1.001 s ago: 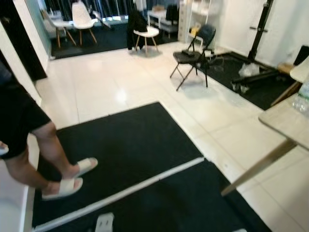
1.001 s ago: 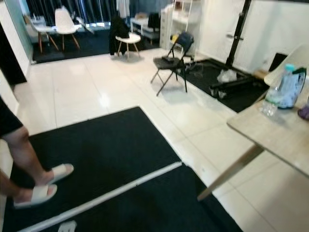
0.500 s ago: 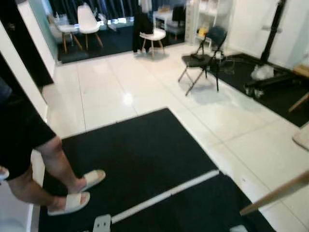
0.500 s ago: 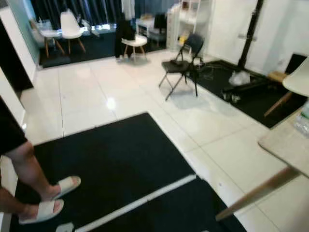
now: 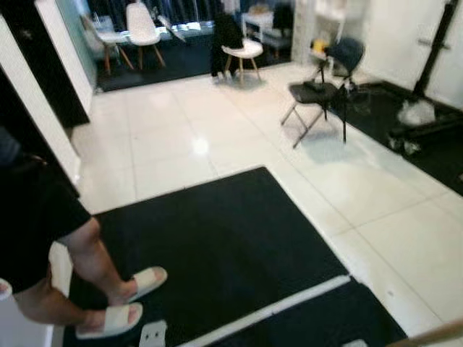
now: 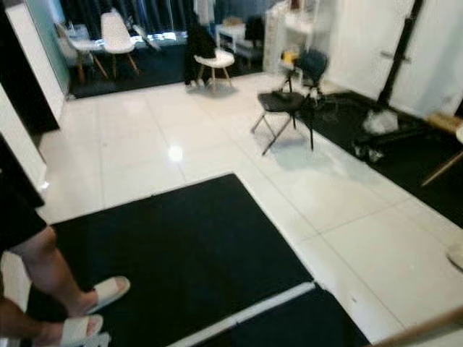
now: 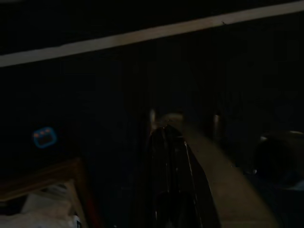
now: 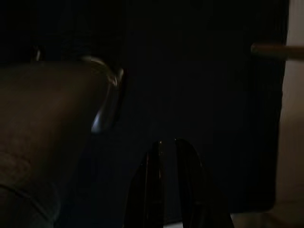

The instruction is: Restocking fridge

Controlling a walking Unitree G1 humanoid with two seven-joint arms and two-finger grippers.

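Both arms hang idle in the dark. In the left wrist view my left gripper (image 7: 170, 137) hangs over black floor, its black fingers close together and empty, with a pale strip (image 7: 142, 34) crossing beyond. My right gripper (image 8: 170, 145) is slightly open and empty above the dark mat. The eye views show open floor: a black mat (image 5: 217, 246) on white tiles, edged by a white strip (image 5: 289, 303).
A person's bare legs (image 5: 87, 253) in white sandals (image 5: 148, 280) stand at the near left on the mat. A white wall edge (image 5: 43, 87) is at the left. A black folding chair (image 5: 318, 94), a white stool (image 5: 242, 50) and black equipment (image 6: 383, 137) stand farther off. A tan table leg (image 6: 427, 329) shows near right.
The whole picture has slid right as the camera turned left: the table with bottles has left the view, and the person's legs remain at the near left.
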